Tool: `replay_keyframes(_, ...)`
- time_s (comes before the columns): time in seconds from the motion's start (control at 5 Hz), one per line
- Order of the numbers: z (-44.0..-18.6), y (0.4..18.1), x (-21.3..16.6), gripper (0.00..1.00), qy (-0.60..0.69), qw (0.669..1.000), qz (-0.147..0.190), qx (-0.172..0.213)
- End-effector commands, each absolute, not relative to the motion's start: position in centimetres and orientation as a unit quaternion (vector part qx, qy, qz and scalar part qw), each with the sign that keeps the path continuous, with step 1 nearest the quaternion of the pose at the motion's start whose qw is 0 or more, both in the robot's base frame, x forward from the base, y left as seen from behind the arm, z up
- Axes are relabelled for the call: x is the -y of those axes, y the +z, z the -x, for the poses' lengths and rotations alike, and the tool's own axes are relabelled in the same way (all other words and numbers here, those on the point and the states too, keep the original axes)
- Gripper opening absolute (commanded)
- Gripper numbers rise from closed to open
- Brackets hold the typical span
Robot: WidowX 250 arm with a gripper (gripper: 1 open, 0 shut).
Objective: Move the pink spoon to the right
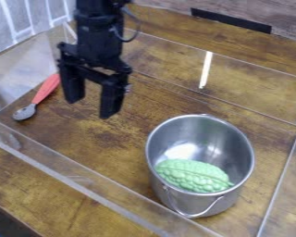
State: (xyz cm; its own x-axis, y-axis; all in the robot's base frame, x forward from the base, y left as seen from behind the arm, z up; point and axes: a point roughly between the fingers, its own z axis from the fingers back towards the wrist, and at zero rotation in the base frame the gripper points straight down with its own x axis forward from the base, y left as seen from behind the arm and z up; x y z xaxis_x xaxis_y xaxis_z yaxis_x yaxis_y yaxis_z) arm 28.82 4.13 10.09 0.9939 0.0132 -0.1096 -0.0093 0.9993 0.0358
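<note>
The pink spoon (37, 97) lies on the wooden table at the left, its salmon handle pointing up-right and its silver bowl at the lower left. My gripper (90, 96) hangs just right of the spoon, pointing straight down, its two black fingers (111, 94) spread wide with nothing between them. The left finger stands close beside the spoon's handle; I cannot tell whether they touch.
A steel pot (200, 162) holding a bumpy green vegetable (192, 175) stands at the lower right. Clear plastic walls (64, 176) fence the wooden table (101, 148) along the front, left and back.
</note>
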Motion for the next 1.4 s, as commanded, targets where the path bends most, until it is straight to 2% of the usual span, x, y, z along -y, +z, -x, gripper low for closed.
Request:
replay_keyframes(0.0, -28.6, 11.5, -8.5, 1.00, 0.040, 0.999, -0.034, -0.001)
replay_keyframes(0.2, -28.6, 11.0, -12.9, 1.00, 0.060, 0.997, -0.039, 0.025)
replay_keyframes(0.4, -30.3, 10.7, -14.6, 1.00, 0.007, 0.998, -0.034, 0.050)
replay_keyframes(0.8, -32.5, 9.9, -15.4, 1.00, -0.065, 0.994, -0.029, 0.081)
replay_keyframes(1.2, -33.1, 8.6, -15.3, 1.00, -0.025, 0.995, -0.029, 0.092)
